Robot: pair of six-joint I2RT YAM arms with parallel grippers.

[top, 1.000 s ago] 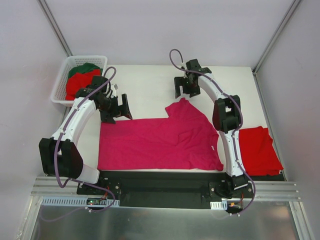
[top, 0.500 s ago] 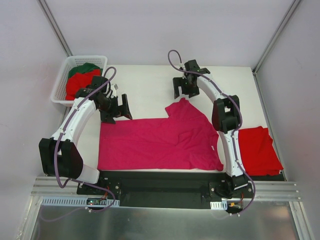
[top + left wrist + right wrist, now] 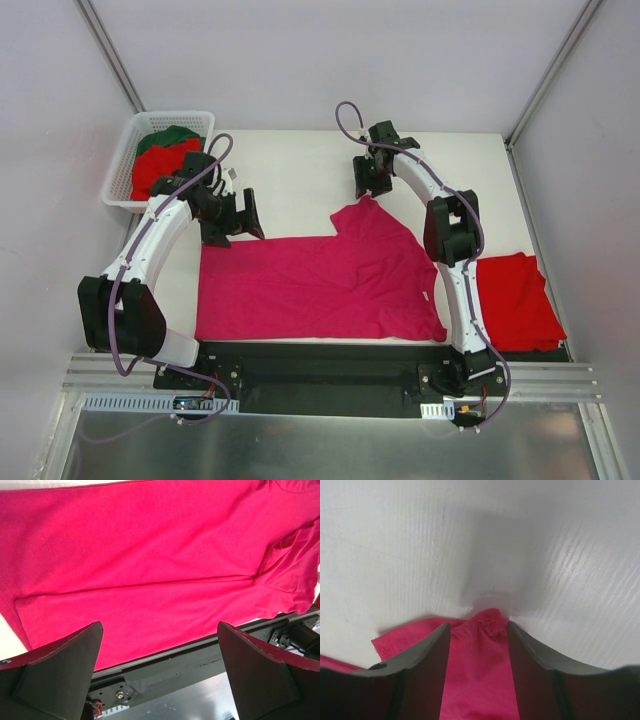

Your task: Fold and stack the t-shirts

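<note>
Right wrist view: your right end effector (image 3: 477, 626) stands part open astride the far tip of the magenta t-shirt (image 3: 477, 680); no firm pinch evident; shirt lies on the table (image 3: 300, 180), long axis left-right, body nearward of these jaws; left end effector (image 3: 160, 626) gapes empty above its far left edge; cloth between the fingers is visible to you.
</note>
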